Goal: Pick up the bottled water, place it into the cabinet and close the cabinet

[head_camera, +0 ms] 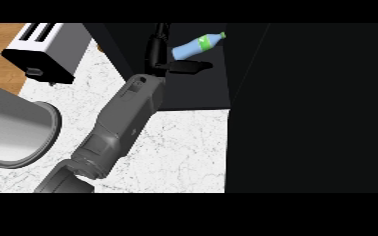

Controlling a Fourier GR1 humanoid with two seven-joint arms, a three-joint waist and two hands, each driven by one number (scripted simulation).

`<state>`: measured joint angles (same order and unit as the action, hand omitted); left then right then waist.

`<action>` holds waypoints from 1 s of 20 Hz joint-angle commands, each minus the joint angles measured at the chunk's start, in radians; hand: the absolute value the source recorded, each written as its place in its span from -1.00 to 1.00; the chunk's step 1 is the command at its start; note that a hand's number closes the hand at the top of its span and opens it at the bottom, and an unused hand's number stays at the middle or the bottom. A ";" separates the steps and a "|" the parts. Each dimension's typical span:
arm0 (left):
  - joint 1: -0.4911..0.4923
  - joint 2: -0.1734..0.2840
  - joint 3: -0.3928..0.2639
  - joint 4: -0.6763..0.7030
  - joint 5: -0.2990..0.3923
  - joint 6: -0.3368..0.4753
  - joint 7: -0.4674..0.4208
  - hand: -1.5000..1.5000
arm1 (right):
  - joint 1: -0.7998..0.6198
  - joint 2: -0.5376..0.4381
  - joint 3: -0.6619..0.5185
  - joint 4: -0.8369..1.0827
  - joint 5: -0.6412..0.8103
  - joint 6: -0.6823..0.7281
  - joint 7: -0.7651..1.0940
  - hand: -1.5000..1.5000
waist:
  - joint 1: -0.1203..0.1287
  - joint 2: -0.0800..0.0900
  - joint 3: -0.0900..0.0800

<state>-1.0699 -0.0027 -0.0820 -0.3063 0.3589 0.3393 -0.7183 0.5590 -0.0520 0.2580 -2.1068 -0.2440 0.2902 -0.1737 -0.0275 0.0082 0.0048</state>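
Nearest to us, at the view's left edge, a grey pot [22, 135] sits on the white marbled surface [184, 150]. One forearm [122, 125] rises from the lower edge and reaches up into the dark open cabinet [199, 87]. We cannot say for sure which arm it is; it enters at the left of the view, so we take it as the left.

Its robot hand [166, 60] is inside the cabinet, fingers stretched out straight and the thumb pointing right, holding nothing. The bottle [198, 46] lies on its side just beyond the thumb, green cap toward the right, seemingly touching the hand or just apart from it. We judge it has been set down in there, and the hand is spread so as to let go cleanly.

To the right a broad black panel [303, 110] is probably the cabinet door, not yet closed. Far left, a toaster [44, 50] stands on the surface.

The other hand does not show.
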 commanded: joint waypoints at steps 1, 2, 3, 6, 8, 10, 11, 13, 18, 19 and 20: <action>0.136 0.021 0.022 -0.077 0.027 -0.061 -0.050 -1.00 | -0.001 -0.004 0.002 -0.068 -0.027 -0.025 0.066 -1.00 | 0.036 -0.014 -0.005; 0.119 0.077 0.025 -0.092 0.039 -0.098 -0.009 -1.00 | 0.043 0.002 0.029 -0.077 0.000 -0.027 0.044 -1.00 | 0.035 -0.015 -0.005; 0.142 0.050 0.005 -0.122 0.039 -0.090 0.012 -1.00 | -0.009 0.004 -0.008 -0.022 -0.005 -0.037 0.048 -1.00 | 0.049 -0.018 -0.005; 0.189 0.036 -0.035 -0.218 0.054 -0.073 0.032 -1.00 | 0.049 -0.022 -0.030 -0.008 -0.012 0.002 -0.017 -1.00 | 0.062 -0.028 -0.004; 0.271 0.014 -0.073 -0.286 0.051 -0.073 0.028 -1.00 | -0.015 0.009 -0.029 0.035 -0.009 -0.020 -0.013 -1.00 | 0.067 -0.023 -0.004; 0.303 0.049 -0.098 -0.376 0.067 -0.105 0.107 -1.00 | 0.054 0.012 0.045 -0.033 0.043 -0.036 0.013 -1.00 | 0.069 -0.028 -0.005; 0.345 0.037 -0.118 -0.429 0.068 -0.096 0.104 -1.00 | 0.080 -0.011 0.006 -0.057 0.001 -0.016 0.000 -1.00 | 0.072 -0.031 -0.004; 0.409 0.010 -0.147 -0.510 0.074 -0.066 0.131 -1.00 | 0.065 -0.016 -0.007 -0.053 -0.014 -0.008 -0.005 -1.00 | 0.069 -0.028 -0.004; 0.566 0.041 -0.222 -0.804 0.085 -0.035 0.225 -1.00 | 0.038 -0.017 -0.006 -0.035 -0.004 -0.019 0.017 -1.00 | 0.078 -0.027 -0.004; 0.618 0.046 -0.256 -0.865 0.078 -0.035 0.250 -1.00 | 0.068 -0.018 0.016 -0.059 -0.003 -0.011 0.012 -1.00 | 0.084 -0.032 -0.004; 0.641 0.053 -0.262 -0.954 0.083 -0.022 0.267 -1.00 | 0.070 -0.019 0.021 -0.077 0.000 -0.020 0.030 -1.00 | 0.080 -0.030 -0.004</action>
<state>-0.5815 0.0114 -0.3123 -1.0308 0.4398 0.2756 -0.5011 0.6174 -0.0665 0.2662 -2.1661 -0.2473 0.2697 -0.1517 0.0407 -0.0176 0.0026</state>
